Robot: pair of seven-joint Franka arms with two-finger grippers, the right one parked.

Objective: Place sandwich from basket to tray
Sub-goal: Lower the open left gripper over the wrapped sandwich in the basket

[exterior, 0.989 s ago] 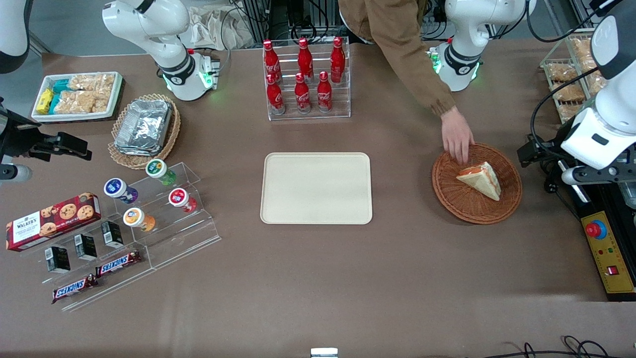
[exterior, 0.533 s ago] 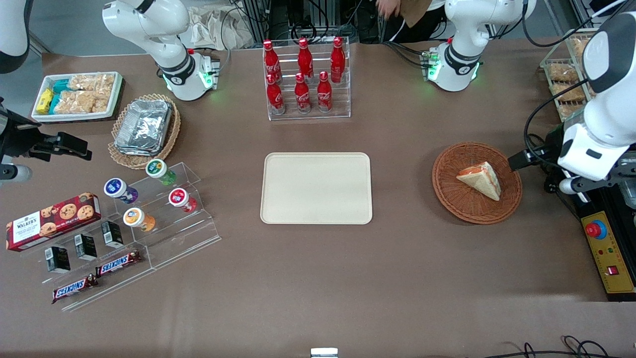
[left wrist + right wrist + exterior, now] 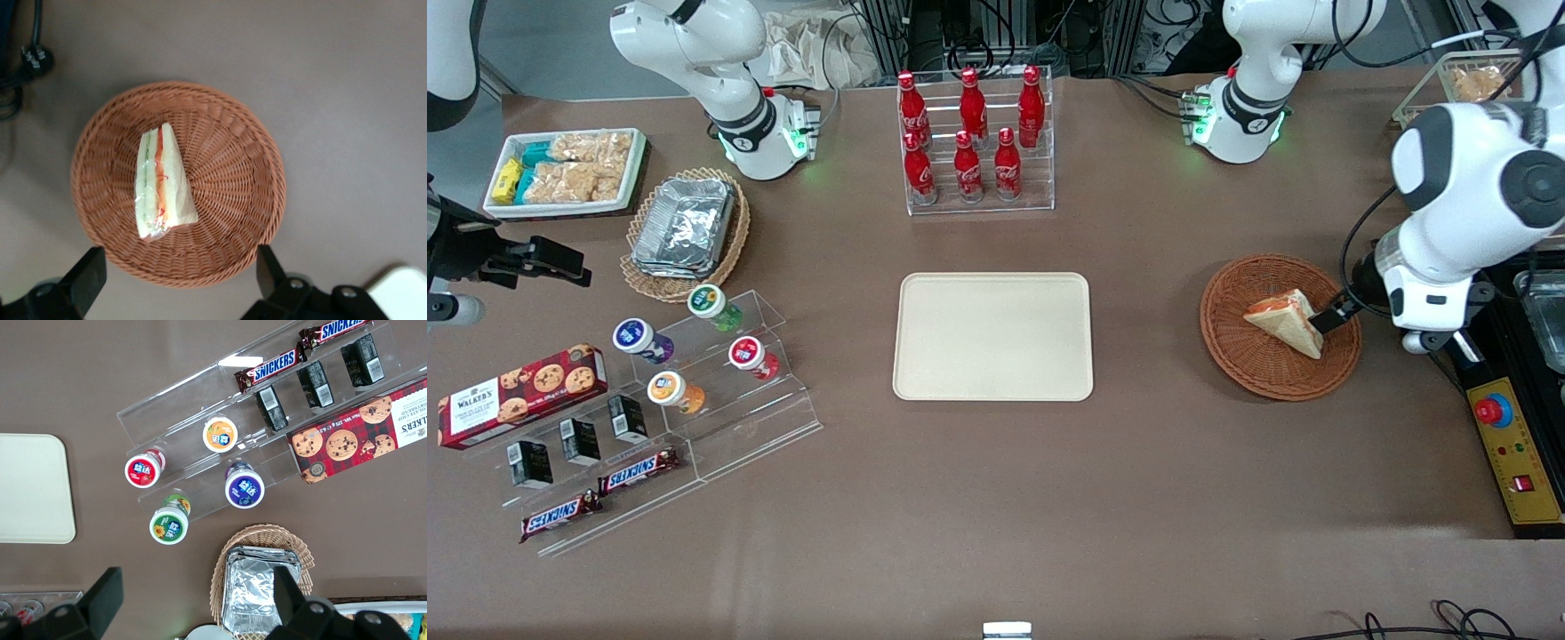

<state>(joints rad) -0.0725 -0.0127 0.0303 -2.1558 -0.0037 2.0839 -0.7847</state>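
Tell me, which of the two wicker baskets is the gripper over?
The reddish-brown basket holding the sandwich; the open gripper hangs above it.

Six red cola bottles (image 3: 971,133) stand in a clear rack near the arm bases. Toward the parked arm's end, a white tray of wrapped snacks (image 3: 567,172) lies beside a tan basket of foil containers (image 3: 685,227). Nearer the camera, clear steps (image 3: 720,418) hold small jars (image 3: 713,304), a cookie box (image 3: 520,394) and chocolate bars (image 3: 637,470).

Woven wicker basket (image 3: 227,173), matt plastic tray (image 3: 993,336)
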